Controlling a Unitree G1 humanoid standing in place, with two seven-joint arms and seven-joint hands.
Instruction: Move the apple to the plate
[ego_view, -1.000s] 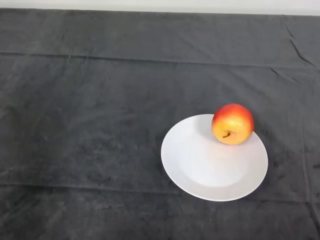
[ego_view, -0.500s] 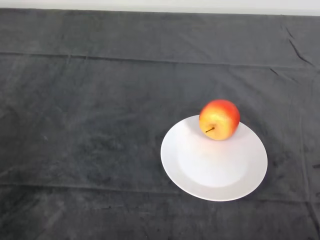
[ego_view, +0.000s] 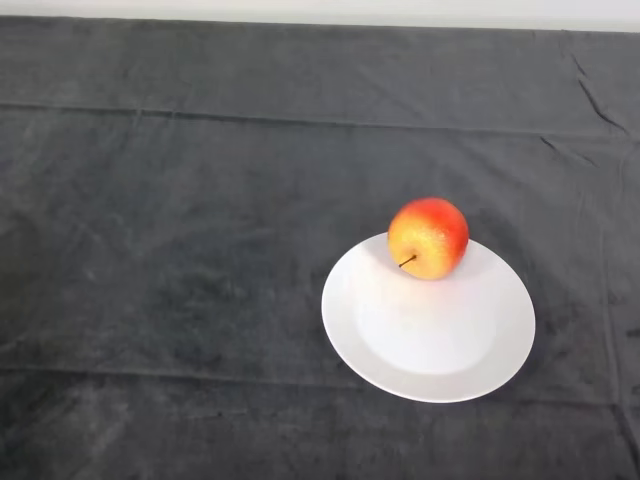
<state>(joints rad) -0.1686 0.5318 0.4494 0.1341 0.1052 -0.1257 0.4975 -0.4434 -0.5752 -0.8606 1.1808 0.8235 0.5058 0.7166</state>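
A red and yellow apple (ego_view: 428, 237) lies on its side at the far rim of a round white plate (ego_view: 430, 335), its stem pointing towards me and to the left. The plate sits right of the middle of the dark cloth.
The dark grey cloth (ego_view: 170, 250) covers the whole table, with creases running across it and a pale wall strip along the far edge.
The apple has rolled left along the plate's far rim, from the right side to near the top middle. The plate has stayed where it was.
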